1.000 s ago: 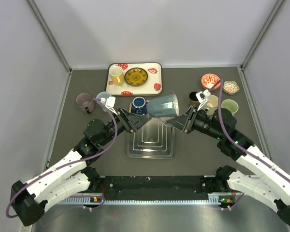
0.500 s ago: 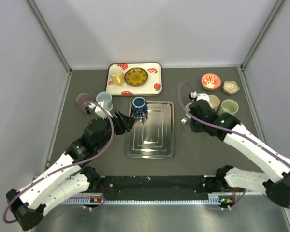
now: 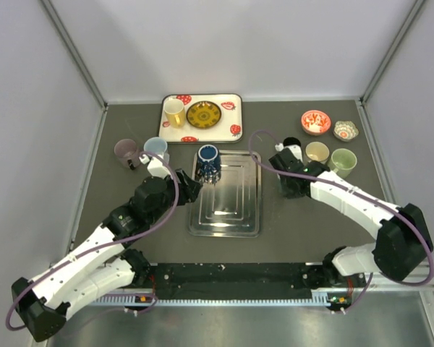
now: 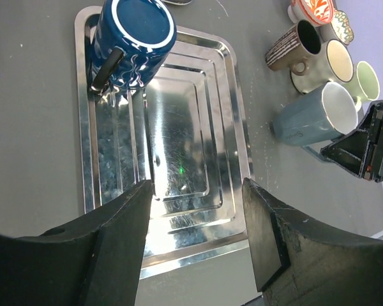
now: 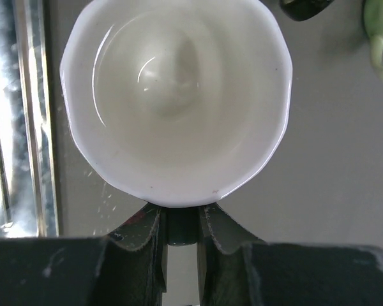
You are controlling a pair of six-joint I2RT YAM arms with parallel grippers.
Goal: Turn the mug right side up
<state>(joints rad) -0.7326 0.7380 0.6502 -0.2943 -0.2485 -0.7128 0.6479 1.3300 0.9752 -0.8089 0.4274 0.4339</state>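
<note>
A grey-blue mug with a white inside point(image 5: 175, 102) is right of the metal tray point(image 3: 246, 217); it also shows in the left wrist view point(image 4: 313, 118). Its mouth faces the right wrist camera. My right gripper point(image 5: 180, 233) is shut on its dark handle; in the top view the gripper point(image 3: 289, 179) covers the mug. A dark blue mug point(image 3: 207, 160) stands upside down on the tray's far left corner and also shows in the left wrist view point(image 4: 134, 38). My left gripper point(image 4: 196, 210) is open and empty above the tray's left edge.
A strawberry tray point(image 3: 235, 108) with a yellow mug and plate is at the back. A purple mug point(image 3: 126, 152) and pale blue cup point(image 3: 155, 147) stand at the left. A brown mug point(image 3: 291, 144), cream cup point(image 3: 317, 152), green cup point(image 3: 343, 159) and two bowls are at the right.
A second ago my right gripper held the grey-blue mug over the tray, my left already open beside it. My right gripper has carried it off to the tray's right; my left gripper has drawn back.
</note>
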